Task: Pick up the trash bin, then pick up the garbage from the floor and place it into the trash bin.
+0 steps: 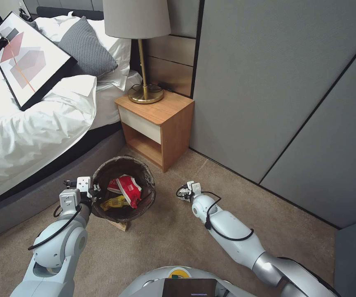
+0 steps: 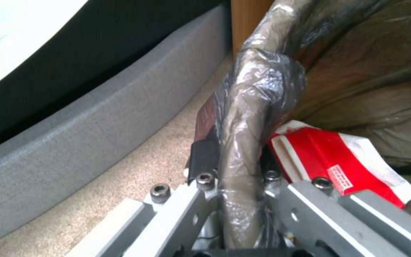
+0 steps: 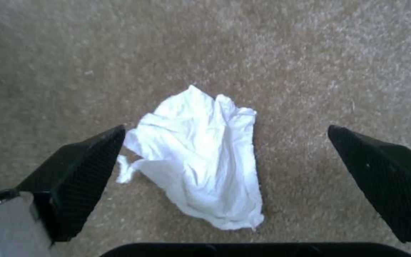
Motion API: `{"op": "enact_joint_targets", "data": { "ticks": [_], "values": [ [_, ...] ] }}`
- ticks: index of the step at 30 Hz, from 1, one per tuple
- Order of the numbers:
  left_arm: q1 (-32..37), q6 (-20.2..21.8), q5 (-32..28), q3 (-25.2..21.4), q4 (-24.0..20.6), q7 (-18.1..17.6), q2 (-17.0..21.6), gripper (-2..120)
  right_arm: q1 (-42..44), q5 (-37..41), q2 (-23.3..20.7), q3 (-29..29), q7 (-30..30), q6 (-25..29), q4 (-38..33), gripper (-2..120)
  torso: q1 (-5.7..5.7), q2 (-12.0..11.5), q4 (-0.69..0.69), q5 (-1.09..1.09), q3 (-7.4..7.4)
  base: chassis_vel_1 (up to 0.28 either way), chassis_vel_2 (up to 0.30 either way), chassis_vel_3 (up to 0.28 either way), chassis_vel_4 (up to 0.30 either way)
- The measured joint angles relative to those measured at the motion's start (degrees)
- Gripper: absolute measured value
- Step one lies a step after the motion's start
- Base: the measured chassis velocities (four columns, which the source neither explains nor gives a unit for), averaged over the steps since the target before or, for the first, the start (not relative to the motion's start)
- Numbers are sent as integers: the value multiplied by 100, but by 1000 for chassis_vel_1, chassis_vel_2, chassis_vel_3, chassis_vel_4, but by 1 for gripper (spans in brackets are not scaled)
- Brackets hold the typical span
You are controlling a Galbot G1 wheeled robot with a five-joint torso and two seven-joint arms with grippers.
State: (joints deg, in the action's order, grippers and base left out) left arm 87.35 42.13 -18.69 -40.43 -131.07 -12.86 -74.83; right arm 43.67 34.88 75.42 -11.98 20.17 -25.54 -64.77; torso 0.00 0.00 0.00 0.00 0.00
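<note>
Over the carpet, right gripper (image 3: pixel 227 142) fingers spread wide around the tissue (image 3: pixel 201 157); left gripper (image 2: pixel 236 178) fingers clamp the trash bin (image 1: pixel 143 171) rim.

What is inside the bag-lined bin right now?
Inside the round bin with its dark brown bag liner: a red-and-white wrapper and a yellow wrapper. Anything beneath them is covered.

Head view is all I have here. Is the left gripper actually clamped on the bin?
Observer: Yes. In the left wrist view the left gripper is shut on the bag-covered rim of the trash bin.
Operator: What is under the right gripper?
Observer: A crumpled white tissue lies on the carpet between the open fingers of the right gripper.
Operator: Touching it yet?
Observer: One finger looks right at the tissue's edge; the other is clearly apart.
</note>
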Motion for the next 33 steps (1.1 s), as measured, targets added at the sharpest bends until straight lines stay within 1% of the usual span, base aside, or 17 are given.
{"op": "enact_joint_targets", "data": {
  "ticks": [5,18,33],
  "values": [
    [-15,0,0,0,15,3,-19,0,-106,-96,83,-27,-65,43,294,100,0,0,0,0,0,0,0,0,0],
    [-32,0,-9,-30,45,13,-22,0,-12,-192,163,-121,-106,66,416,100,0,0,0,0,0,0,0,0,0],
    [-29,0,-3,-41,84,21,-45,0,-133,-327,256,-129,-329,143,819,100,0,0,0,1,0,0,0,0,0]
  ]
}}
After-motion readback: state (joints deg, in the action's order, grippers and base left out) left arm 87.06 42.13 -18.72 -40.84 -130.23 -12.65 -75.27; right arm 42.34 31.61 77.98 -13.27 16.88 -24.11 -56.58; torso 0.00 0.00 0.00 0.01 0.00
